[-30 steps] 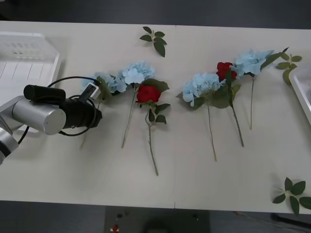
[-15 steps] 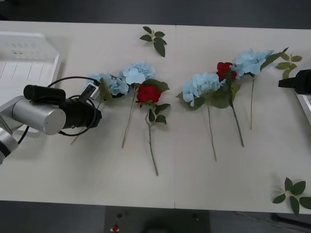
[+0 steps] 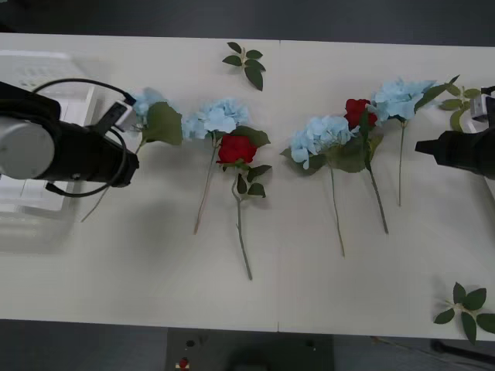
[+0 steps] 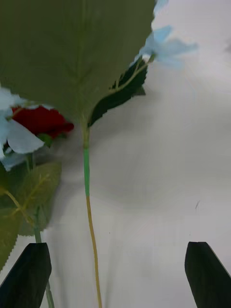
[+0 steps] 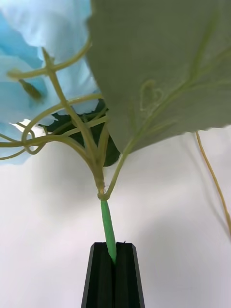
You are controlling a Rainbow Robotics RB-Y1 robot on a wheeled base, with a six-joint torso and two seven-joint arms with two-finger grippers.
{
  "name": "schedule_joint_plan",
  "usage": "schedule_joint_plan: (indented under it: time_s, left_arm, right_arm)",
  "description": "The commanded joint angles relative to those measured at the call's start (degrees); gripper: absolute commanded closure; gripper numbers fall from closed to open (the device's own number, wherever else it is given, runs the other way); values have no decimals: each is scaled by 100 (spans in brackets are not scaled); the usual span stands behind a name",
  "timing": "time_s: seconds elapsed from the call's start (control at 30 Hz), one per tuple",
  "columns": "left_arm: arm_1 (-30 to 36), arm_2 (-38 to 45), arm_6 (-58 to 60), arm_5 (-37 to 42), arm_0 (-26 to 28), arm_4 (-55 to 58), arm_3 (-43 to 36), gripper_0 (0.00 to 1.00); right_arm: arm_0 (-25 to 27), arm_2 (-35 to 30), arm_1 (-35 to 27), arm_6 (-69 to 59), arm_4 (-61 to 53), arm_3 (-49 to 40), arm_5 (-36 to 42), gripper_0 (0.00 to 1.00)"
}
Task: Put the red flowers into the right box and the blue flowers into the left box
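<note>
I had the left gripper [image 5: 112, 269] clamped on a blue flower [image 3: 149, 110] stem, lifted beside the left box [image 3: 42, 77]. Right gripper [image 4: 115, 269] sat open over the far-right blue flower's stem [image 4: 90, 211], next to a red rose [image 4: 41, 120].

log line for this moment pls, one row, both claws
left claw: shut on blue flower stem, beside left box | right claw: open, at stem of rightmost blue flower | red flowers: on table

Soft even light, faint shadows on the table [image 3: 309, 294], blurred close wrist views
</note>
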Motion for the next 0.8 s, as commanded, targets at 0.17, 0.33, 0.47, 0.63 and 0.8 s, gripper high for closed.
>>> schedule_joint_plan:
  time_s: [0.17,0.33,0.47,0.63,0.8]
  left_arm:
    - [80,1556,402,1311,242,308,-1325,100]
    - [-193,2664,367,1469,234,967,-1448,100]
    - [-245,3341,359,1232,269,1196,-1448,100]
    - [-166,3525,359,643,444,721,-1439,100]
    - [124,3288,376,-121,664,123,-1430,100]
  right_arm:
    - [-332,-2,279,-131,139,467,-178,19]
    - [-517,7,569,-114,508,801,-239,19]
    - [-658,7,832,-105,763,1056,-239,19]
    - [-789,7,1070,-87,807,1267,-248,19]
    - [-912,7,1368,-79,807,1399,-318,19]
